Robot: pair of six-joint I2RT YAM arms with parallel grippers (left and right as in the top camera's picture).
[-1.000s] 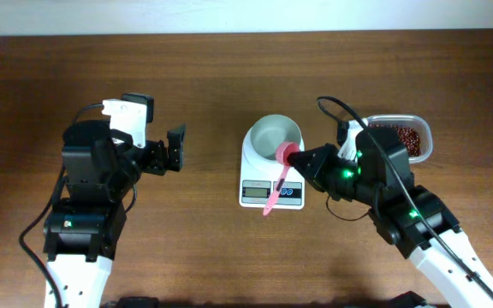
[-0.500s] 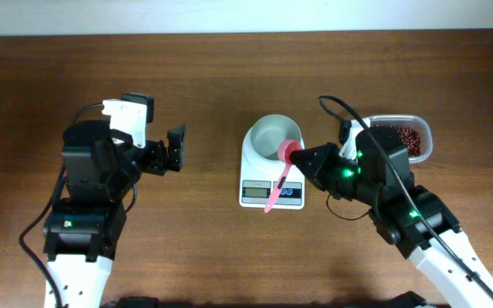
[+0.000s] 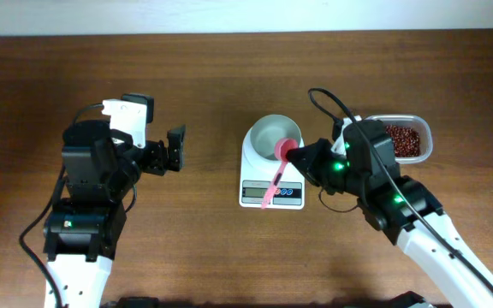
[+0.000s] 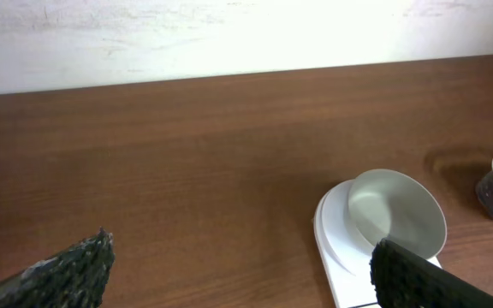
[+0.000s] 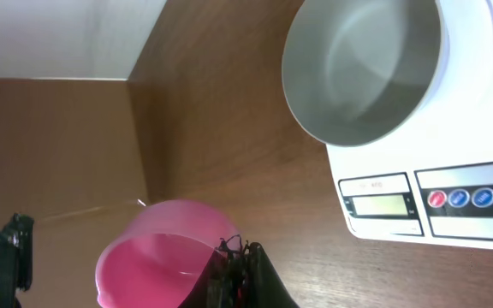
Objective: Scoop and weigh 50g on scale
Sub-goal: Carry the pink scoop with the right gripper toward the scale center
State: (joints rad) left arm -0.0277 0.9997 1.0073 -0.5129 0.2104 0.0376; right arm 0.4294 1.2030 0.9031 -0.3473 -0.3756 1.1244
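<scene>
Scale [image 3: 253, 192] sits at approx. the middle of the wooden table [image 3: 204, 68], white and rectangular, w/ its display strip on the edge nearest the robot. Round white bowl [image 3: 268, 135] stands on the scale's far half.

R gripper [image 3: 302, 156] is just right of the scale, jaws clamped tight on a pink scoop [image 3: 286, 150]. From overhead the scoop's cup overlaps the bowl's near-right rim; can't tell whether it touches or hangs above. Its thin pink handle [image 3: 272, 184] slants down-left across the scale, crossing the display strip btwn the LCD and the buttons. R wrist cam shows the cup's open side facing the lens, w/ the dark fingertips pinched right at the cup's edge. In that view the scale front shows a grey LCD [image 5: 383, 205], then 1 red button [image 5: 437, 199] and 2 blue ones.

Clear plastic tub [image 3: 405, 139] of red beans [image 3: 407, 137] sits right of the scale, behind the R arm, apart from the scale.

L gripper [image 3: 176, 147] hangs on the left side of the table, well apart from the scale, jaws spread wide w/ nothing btwn them. L wrist cam shows both dark fingers [image 4: 67, 274] at the frame's bottom corners, w/ scale and bowl ahead to the right.
</scene>
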